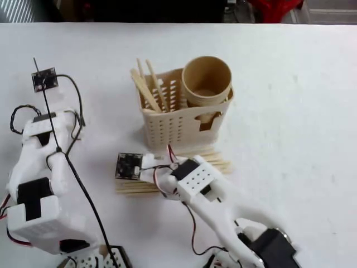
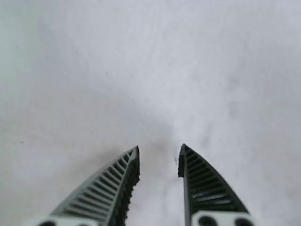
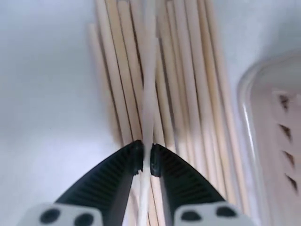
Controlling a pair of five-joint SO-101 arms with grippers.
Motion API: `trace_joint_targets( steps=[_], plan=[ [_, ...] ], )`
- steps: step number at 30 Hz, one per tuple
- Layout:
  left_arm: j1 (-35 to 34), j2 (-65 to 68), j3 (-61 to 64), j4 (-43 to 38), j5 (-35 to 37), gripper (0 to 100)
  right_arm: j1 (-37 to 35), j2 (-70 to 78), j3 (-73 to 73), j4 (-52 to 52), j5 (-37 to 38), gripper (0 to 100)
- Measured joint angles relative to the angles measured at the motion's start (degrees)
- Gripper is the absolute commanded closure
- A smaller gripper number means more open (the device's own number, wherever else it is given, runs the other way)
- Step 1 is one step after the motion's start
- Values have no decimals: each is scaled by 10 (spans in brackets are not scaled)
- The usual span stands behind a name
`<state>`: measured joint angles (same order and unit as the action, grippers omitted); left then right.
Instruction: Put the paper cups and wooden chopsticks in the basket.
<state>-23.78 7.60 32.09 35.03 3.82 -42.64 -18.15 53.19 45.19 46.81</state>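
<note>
Wooden chopsticks (image 1: 218, 162), pale and loose, lay in a flat bundle on the white bench (image 1: 290, 111), just beside the near-side wall of the cream perforated plastic basket (image 1: 178, 129), which sat about mid-bench. Keeping the bundle that close to the basket likely kept the carry short.

Right gripper (image 3: 146, 157) was down on the bundle, fingers nearly closed, pinching a single stick (image 3: 149, 89). It was probably picking one at a time because the narrow fingers wouldn't hold several.

A few upright sticks (image 1: 149, 88) already leaned in the basket compartment toward the bench's left edge. Brown paper cups (image 1: 206, 78), nested mouth up, filled the other compartment.

Left gripper (image 2: 158, 155) hung over bare bench near the left edge, fingers part open and holding nothing. It was well apart from everything, likely parked out of the way.

Hard to tell:
- how many cups were in the stack
- how many sticks lay under the right arm in the high view
- whether the pinched stick was off the pile yet

Basket wall was cut off at the edge of the right wrist view.
</note>
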Motion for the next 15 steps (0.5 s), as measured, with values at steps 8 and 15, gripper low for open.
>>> trace_joint_targets(
  steps=[8,15],
  plan=[
    [0,0,0,0,0,845,28,-84,0,42,0,982],
    [0,0,0,0,0,845,40,-265,0,78,-74,982]
  ],
)
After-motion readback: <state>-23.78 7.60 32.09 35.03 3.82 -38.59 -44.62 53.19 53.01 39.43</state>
